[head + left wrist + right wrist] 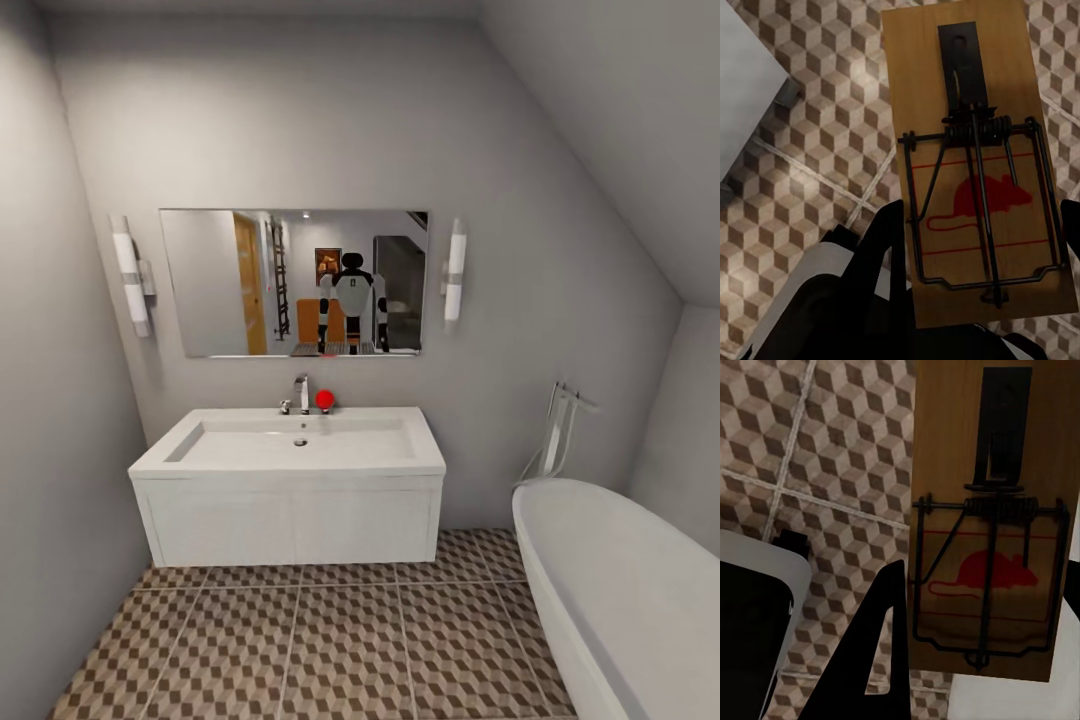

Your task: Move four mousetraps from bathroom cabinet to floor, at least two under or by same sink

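Two mousetraps are being carried, one in each gripper: the left gripper [979,247] is pinching one mousetrap [975,157], and the right gripper [982,615] is pinching the other mousetrap [994,525], both above the bathroom floor [330,640]. One sink [290,445] is standing far ahead, with one bathtub [620,580] sitting at the right.

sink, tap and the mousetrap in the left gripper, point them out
sink [395,463]: head view, front right rim of the basin.
tap [301,390]: head view, its upright chrome body.
mousetrap [919,90]: left wrist view, bare wood beside the black plate.
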Tool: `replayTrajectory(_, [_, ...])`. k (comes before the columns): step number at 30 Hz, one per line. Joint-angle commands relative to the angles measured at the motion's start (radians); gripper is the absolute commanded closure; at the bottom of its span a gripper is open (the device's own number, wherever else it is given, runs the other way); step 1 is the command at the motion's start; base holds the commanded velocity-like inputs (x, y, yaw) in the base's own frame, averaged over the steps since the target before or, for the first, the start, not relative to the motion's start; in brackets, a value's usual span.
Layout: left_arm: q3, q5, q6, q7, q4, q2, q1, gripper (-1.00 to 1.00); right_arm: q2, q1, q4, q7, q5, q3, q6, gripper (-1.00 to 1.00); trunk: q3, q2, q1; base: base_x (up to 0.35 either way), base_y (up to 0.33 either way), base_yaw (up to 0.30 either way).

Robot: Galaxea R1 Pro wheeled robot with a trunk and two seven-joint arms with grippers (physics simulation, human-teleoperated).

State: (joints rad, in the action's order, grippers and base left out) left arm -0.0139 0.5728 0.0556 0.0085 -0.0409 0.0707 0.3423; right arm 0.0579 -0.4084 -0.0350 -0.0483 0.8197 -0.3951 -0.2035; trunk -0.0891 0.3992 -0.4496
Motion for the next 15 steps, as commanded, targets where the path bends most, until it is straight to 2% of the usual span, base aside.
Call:
replayTrajectory(1, [-0.001, -0.004, 0.006, 0.002, -0.004, 0.0, 0.001, 1.0, 0.0, -0.001, -0.003, -0.004, 0.009, -0.008, -0.001, 1.0, 0.0, 0.001, 0.0, 0.011, 0.0, 0.0])
replayTrajectory(7, [-0.001, -0.005, 0.006, 0.002, -0.003, -0.008, 0.001, 1.0, 0.0, 0.002, -0.003, -0.004, 0.008, -0.008, -0.001, 1.0, 0.0, 0.001, 0.0, 0.005, 0.0, 0.0])
replayTrajectory(12, [0.001, -0.009, 0.006, 0.002, -0.003, -0.031, 0.001, 1.0, 0.0, 0.003, -0.003, -0.004, 0.007, -0.008, 0.0, 1.0, 0.0, 0.001, 0.0, 0.001, 0.0, 0.0])
replayTrajectory(15, [0.001, -0.009, 0.006, 0.002, -0.004, -0.034, 0.001, 1.0, 0.0, 0.003, -0.003, -0.004, 0.007, -0.008, 0.005, 1.0, 0.0, 0.001, 0.0, 0.0, 0.0, 0.0])
